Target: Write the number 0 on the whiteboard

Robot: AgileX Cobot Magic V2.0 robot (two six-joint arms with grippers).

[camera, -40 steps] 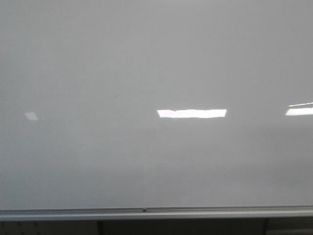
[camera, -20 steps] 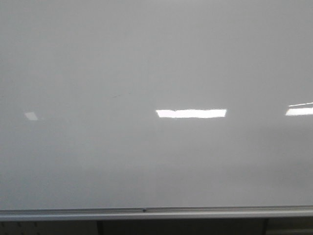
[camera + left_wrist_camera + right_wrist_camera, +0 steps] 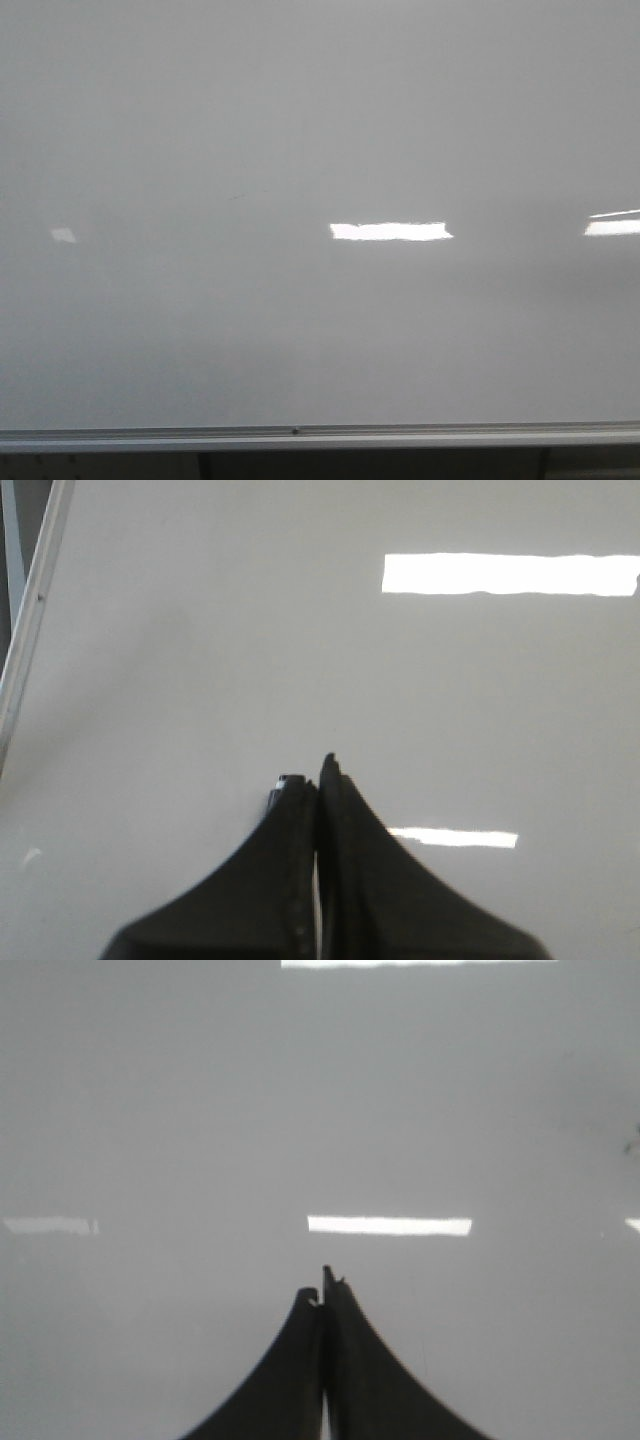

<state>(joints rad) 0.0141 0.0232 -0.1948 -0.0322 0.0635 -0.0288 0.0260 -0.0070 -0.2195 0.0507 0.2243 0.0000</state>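
The whiteboard point(image 3: 320, 120) is a glossy pale grey board that fills the front view, with a silver bottom rail point(image 3: 320, 436). No number 0 shows on it in any view. Neither gripper shows in the front view. In the left wrist view my left gripper point(image 3: 318, 780) is shut, close over the board point(image 3: 200, 630). It holds nothing. In the right wrist view my right gripper point(image 3: 322, 1290) is shut with nothing seen in it, also over the board point(image 3: 200, 1110).
Bright rectangular light reflections point(image 3: 390, 231) lie across the board. A faint short mark point(image 3: 238, 196) sits left of the middle. Dark specks point(image 3: 630, 1145) show on the board in the right wrist view. The board's metal edge point(image 3: 35, 610) runs along one side of the left wrist view.
The middle light reflection on the board has become a little shorter at both ends. Nothing else on the board has changed.
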